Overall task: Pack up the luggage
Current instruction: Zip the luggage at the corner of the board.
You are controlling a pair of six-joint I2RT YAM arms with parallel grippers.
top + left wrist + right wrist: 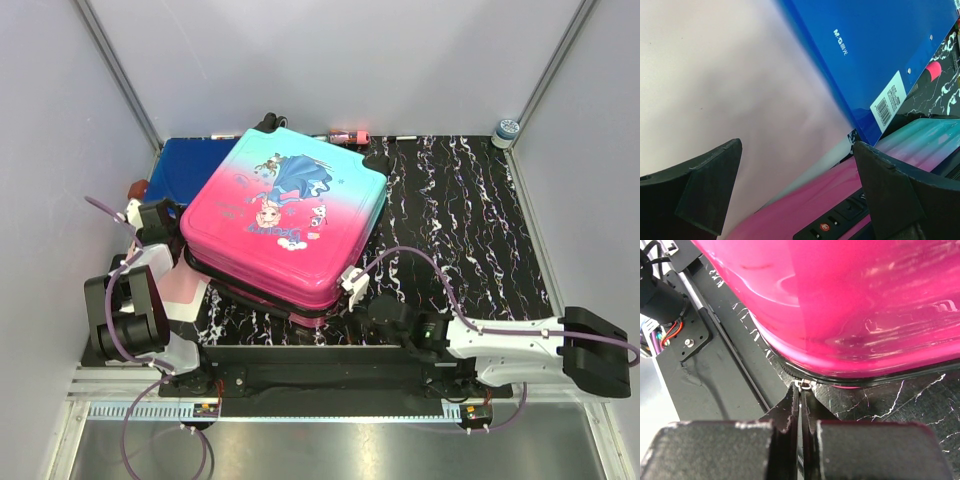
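The pink-to-teal hard-shell child's suitcase (285,215) lies closed on the black marbled surface (470,220). Zipping seems in hand: the right hand (801,390), fully closed, pinches its small metal zipper pull (804,385). The left hand (152,216) gapes empty alongside. Next, the pull likely needs dragging along the seam.

Folder (183,170): flat, blue, back left, barcode label
Mat (470,220): black, white marbling
Jar (506,131): small, round, back right corner, on mat

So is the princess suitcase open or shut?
Shut: the luggage lies flat, lid down on its other half. The right gripper pinches a small metal zipper pull at its seam. Zipped all round? Cannot tell.
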